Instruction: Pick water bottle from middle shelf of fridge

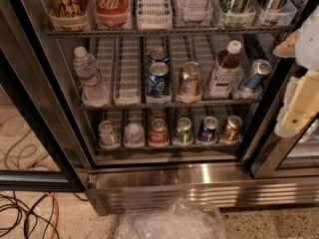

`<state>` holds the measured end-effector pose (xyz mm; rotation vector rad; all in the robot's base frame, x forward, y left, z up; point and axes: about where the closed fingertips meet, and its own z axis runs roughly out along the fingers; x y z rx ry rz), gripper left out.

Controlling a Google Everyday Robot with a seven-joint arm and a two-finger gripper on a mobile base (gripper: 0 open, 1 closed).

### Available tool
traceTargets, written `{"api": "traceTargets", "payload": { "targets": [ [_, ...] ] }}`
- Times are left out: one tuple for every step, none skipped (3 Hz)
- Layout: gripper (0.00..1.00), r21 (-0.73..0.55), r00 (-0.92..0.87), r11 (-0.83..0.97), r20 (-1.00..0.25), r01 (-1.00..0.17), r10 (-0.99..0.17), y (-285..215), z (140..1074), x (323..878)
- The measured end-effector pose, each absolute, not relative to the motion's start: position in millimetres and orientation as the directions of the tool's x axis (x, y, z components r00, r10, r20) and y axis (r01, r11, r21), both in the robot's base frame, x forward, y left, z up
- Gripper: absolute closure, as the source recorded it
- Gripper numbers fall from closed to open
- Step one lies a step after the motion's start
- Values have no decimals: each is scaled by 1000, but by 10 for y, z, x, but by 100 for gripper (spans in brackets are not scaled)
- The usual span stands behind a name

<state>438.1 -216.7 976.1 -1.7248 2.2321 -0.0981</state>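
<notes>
At the right edge of the view my gripper (299, 102) hangs outside the fridge (199, 180), about level with the middle shelf (127, 76) and close to the right door post. It touches none of the drinks and seems to carry nothing, and it stands open, but just how far I cannot tell. Nearest to it on that shelf sit a tilted can (254, 73) and a brown bottle (224, 67), then a copper can (190, 78) and a blue can (158, 78), then an empty lane. The water bottle (88, 76) stands upright at the far left end of the row, alone in its lane and well apart from me. The step in hand, as I judge it, is the reach. I should cross in front of the cans, come at the bottle straight from the front at mid-body, below the cap, and keep off the door frame (35, 108) on that side. The thin ribbed plastic will likely give under a hard squeeze.
</notes>
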Motion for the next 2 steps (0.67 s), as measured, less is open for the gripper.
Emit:
{"api": "traceTargets", "payload": {
  "targets": [
    [0, -245, -221, 270, -207, -931, -953, -2166, 9761, 4382],
    [0, -254, -192, 247, -222, -935, -956, -1992, 9782, 4403]
  ]
}}
